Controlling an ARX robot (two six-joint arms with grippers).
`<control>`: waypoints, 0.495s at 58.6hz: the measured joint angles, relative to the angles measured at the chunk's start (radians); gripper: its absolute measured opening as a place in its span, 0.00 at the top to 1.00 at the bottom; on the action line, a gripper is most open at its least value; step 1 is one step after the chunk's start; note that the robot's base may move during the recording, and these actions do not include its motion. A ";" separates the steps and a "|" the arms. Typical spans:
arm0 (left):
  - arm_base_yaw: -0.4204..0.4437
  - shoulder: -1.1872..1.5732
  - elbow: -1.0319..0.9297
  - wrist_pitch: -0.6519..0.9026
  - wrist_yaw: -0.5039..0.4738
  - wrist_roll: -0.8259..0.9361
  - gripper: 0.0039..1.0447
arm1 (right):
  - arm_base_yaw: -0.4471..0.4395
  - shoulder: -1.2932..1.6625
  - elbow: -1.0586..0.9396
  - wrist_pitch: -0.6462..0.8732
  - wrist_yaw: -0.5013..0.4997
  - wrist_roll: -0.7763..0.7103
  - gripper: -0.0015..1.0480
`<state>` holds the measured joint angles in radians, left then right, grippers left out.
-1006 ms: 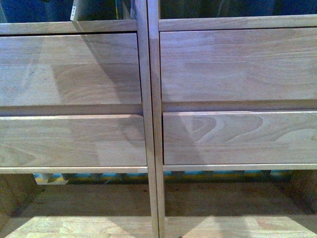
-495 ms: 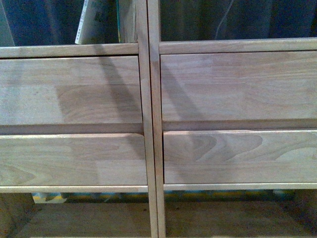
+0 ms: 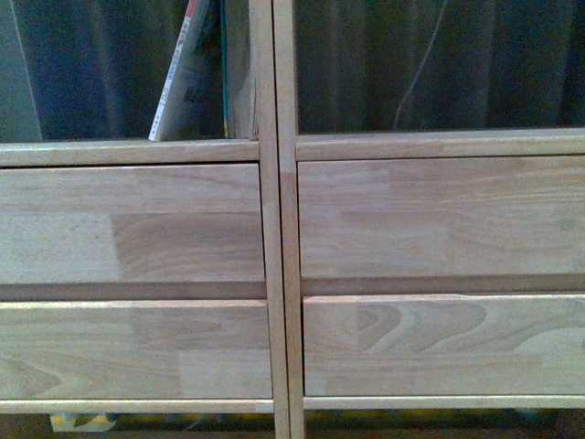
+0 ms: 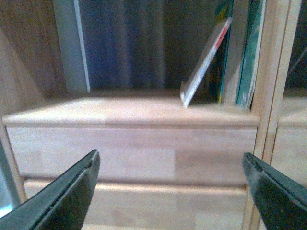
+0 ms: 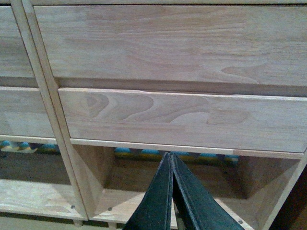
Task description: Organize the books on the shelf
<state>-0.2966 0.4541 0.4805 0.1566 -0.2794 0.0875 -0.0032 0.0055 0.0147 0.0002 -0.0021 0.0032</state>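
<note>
While the front camera faces the shelf [image 3: 279,229] square on, its four plain drawer fronts fill most of the frame, two stacked in each column on either side of the paired centre uprights. In the open compartment above the left drawers, a thin book [image 3: 187,78] with a pale printed cover and red at its top edge leans to the right, its foot on the compartment floor and its top toward the centre upright. A dark curtain [image 3: 439,64] hangs behind the backless compartments, and the right one shows nothing but that cloth and a thin pale cord.

The left wrist camera looks into the same left compartment from nearer. There the leaning book [image 4: 205,61] tilts toward further books [image 4: 249,52] with teal spines that stand upright against the right-hand wall. The left gripper [image 4: 170,191] is spread wide, its two dark fingers at opposite edges of the picture with nothing between them, level with the upper left drawer front.

The right gripper [image 5: 171,201] hangs lower, in front of the bottom open compartment of the right column, its fingers pressed together and empty. Below the lower drawers a strip of blue and yellow patterned floor covering [image 5: 158,154] shows through the open back.
</note>
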 joint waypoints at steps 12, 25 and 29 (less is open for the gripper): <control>0.093 -0.101 -0.115 -0.176 0.089 -0.068 0.53 | 0.000 0.000 0.000 0.000 -0.002 0.000 0.97; 0.240 -0.237 -0.238 -0.203 0.257 -0.079 0.92 | 0.000 0.000 0.000 0.000 -0.002 0.000 0.97; 0.282 -0.284 -0.266 -0.206 0.266 -0.084 0.97 | 0.000 0.000 0.000 0.000 0.002 0.000 0.97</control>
<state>-0.0147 0.1703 0.2146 -0.0494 -0.0135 0.0040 -0.0032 0.0055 0.0147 0.0002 -0.0002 0.0036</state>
